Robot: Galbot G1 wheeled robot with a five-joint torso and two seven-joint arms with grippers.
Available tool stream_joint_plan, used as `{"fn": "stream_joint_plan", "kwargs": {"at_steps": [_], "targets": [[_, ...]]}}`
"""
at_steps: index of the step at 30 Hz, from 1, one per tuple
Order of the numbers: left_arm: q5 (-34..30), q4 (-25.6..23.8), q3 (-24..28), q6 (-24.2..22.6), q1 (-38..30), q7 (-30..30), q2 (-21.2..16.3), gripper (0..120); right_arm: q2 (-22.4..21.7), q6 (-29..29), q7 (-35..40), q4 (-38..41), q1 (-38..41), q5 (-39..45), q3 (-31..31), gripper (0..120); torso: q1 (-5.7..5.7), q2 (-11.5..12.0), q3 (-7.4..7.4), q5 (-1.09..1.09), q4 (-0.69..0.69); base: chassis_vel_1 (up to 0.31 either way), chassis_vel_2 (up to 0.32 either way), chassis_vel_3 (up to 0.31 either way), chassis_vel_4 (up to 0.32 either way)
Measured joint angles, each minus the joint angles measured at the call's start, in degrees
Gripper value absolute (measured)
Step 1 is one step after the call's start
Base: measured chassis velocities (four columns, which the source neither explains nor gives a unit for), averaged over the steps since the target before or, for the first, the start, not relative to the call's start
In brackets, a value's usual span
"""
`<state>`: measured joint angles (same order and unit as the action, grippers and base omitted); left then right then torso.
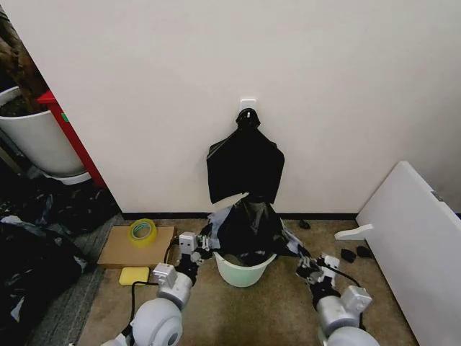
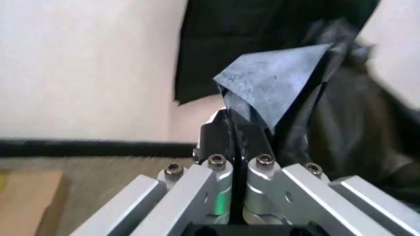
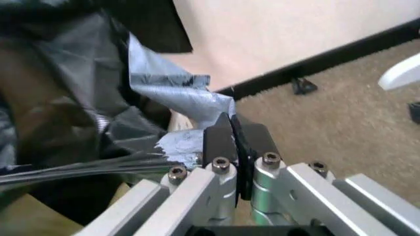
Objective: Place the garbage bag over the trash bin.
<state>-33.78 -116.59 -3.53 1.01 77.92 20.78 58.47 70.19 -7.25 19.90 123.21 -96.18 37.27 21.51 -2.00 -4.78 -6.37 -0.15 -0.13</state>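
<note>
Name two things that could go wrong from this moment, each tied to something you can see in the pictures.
1. The left gripper and right gripper each pinch only a thin edge of the bag, so the glossy film may slip or tear.
2. The bag bunches above the bin; its mouth may miss the rim, or pulling may tip the bin.
</note>
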Motion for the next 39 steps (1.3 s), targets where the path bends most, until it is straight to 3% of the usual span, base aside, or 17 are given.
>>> {"fn": "stream_joint_plan", "kwargs": {"at_steps": [7, 21, 30, 39], "targets": [[0.08, -1.81, -2.49, -2.97, 6.01, 2.08, -1.59, 0, 1.22, -1.81, 0.14, -2.91, 2.51, -2.58, -4.85, 0, 0.0, 0.0, 0.0, 0.0, 0.01, 0.0, 0.0, 0.0, 0.0], [-1.72, -1.15, -2.52, -8.26, 6.12, 3.65, -4.95, 0, 0.46, -7.06, 2.5, -4.52, 3.68, -5.16, -6.79, 0, 0.0, 0.0, 0.0, 0.0, 0.0, 0.0, 0.0, 0.0, 0.0], [-1.83, 1.73, -0.73, -9.95, 2.53, 3.47, -6.86, 0, 0.11, -9.2, 3.0, -7.22, 6.26, -6.53, -7.88, 0, 0.0, 0.0, 0.0, 0.0, 0.0, 0.0, 0.0, 0.0, 0.0], [-1.75, 5.96, 1.11, -10.72, -1.29, 3.47, -4.7, 0, 0.87, -10.53, 3.92, -11.23, 10.32, -6.82, -9.26, 0, 0.0, 0.0, 0.0, 0.0, 0.0, 0.0, 0.0, 0.0, 0.0]]}}
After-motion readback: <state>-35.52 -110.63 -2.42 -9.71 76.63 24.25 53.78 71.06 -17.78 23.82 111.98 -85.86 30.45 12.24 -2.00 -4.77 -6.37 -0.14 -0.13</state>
